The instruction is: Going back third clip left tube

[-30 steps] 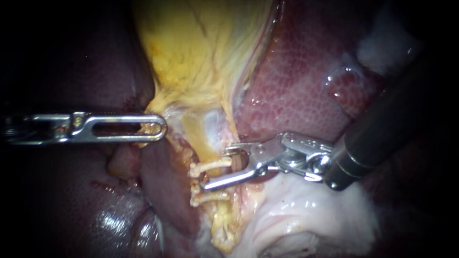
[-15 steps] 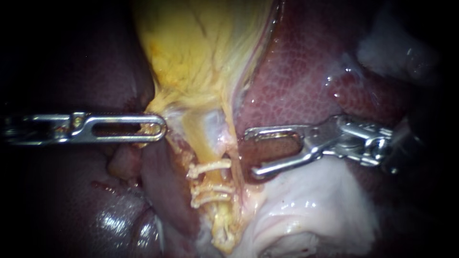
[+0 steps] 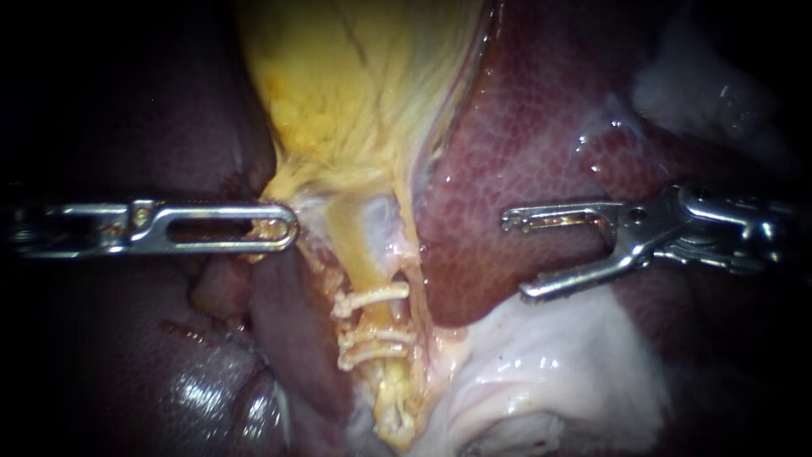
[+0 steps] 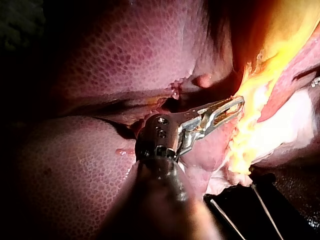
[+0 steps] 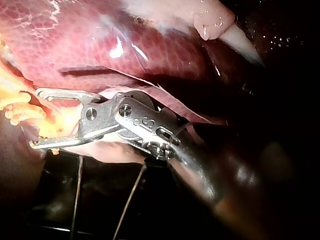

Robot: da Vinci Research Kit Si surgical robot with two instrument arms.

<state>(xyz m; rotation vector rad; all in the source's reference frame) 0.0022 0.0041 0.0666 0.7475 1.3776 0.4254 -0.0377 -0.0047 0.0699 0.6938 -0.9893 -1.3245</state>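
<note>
The tube (image 3: 378, 318) runs down from the narrow end of the yellow gallbladder (image 3: 355, 93). The pale clips (image 3: 372, 298) sit across the tube: one higher up and what looks like a close-set pair just below it. I cannot tell which of them is the third.

The right instrument (image 3: 517, 258) lies well apart from the tube, out on the tube's right side, over the dark red liver (image 3: 507, 144). Its jaws stand wide apart and grip nothing, and their tips point back toward the tube. Only the liver's surface shows in the gap between them. The clips are ahead of the jaw tips, not between them, with a stretch of liver edge in the space from tips to tube. The right wrist view agrees: the two jaws (image 5: 35, 119) are splayed, and small pale ends on the yellow tissue show just beyond their tips.

The left instrument (image 3: 283, 227) is on the tube's other side, near its upper end and above the level of the top clip. Its slotted jaws lie together, clenched on the yellow fringe where the gallbladder narrows into the tube. In the left wrist view the jaw tips (image 4: 239, 103) meet the edge of that yellow tissue.

White tissue (image 3: 550, 372) lies beside the tube's lower end, beneath the right instrument's lower jaw.
</note>
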